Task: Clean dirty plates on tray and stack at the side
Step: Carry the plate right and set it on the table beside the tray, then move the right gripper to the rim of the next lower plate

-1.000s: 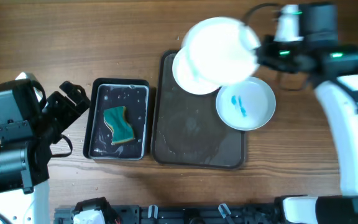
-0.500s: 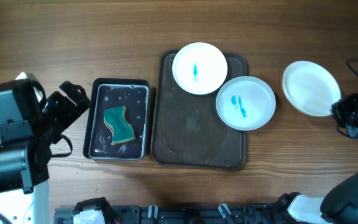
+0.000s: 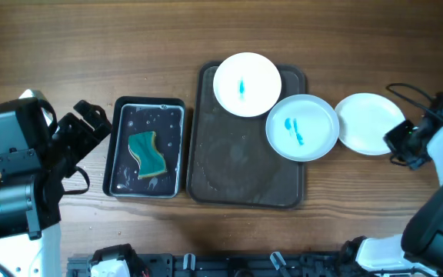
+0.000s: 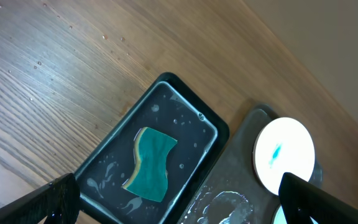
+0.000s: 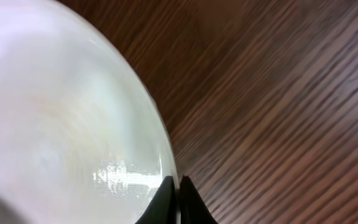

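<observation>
Now: clean plate (image 3: 368,123), swung clear of the tray (image 3: 244,185) and lowered to the counter (image 3: 360,46), rim clamped in right hand (image 3: 401,144); two blue-smeared plates (image 3: 247,85) (image 3: 302,127) past its far edge remain unwashed; left hand (image 3: 94,131) apart, idle.

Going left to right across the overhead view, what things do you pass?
First the left gripper → water pan holding the sponge → upper dirty plate → lower dirty plate → clean plate → right gripper, pinching that plate's rim.

a brown wood-grain table (image 3: 91,46) under even light, water droplets on its left part
</observation>
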`<action>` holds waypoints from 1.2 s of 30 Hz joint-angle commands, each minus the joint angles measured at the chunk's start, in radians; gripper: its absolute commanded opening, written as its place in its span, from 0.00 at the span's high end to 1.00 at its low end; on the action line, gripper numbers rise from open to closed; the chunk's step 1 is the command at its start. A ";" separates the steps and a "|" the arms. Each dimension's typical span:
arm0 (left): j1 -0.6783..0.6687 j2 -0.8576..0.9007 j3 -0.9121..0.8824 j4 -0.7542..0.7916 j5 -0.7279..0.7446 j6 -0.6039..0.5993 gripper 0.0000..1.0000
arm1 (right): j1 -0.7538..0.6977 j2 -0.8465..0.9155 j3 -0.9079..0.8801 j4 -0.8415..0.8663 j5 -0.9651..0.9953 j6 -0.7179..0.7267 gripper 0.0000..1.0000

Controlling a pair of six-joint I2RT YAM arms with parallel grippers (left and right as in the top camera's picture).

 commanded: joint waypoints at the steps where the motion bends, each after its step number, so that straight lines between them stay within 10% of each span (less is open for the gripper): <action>1: 0.002 0.001 0.012 0.003 0.016 0.005 0.00 | 0.059 0.000 0.003 -0.033 0.041 0.017 0.83; 10: 0.002 0.001 0.012 0.003 0.016 0.005 0.00 | 0.161 -0.320 0.050 -0.162 -0.330 -0.243 0.50; 20: 0.002 0.001 0.012 0.003 0.016 0.005 0.00 | 0.410 -0.114 -0.018 0.072 -0.068 -0.345 0.42; 26: 0.002 0.001 0.012 0.003 0.016 0.005 0.00 | 0.410 0.010 -0.017 0.114 -0.196 -0.337 0.85; 36: 0.002 0.001 0.012 0.003 0.016 0.005 0.00 | 0.413 -0.026 -0.017 0.001 -0.261 -0.270 0.96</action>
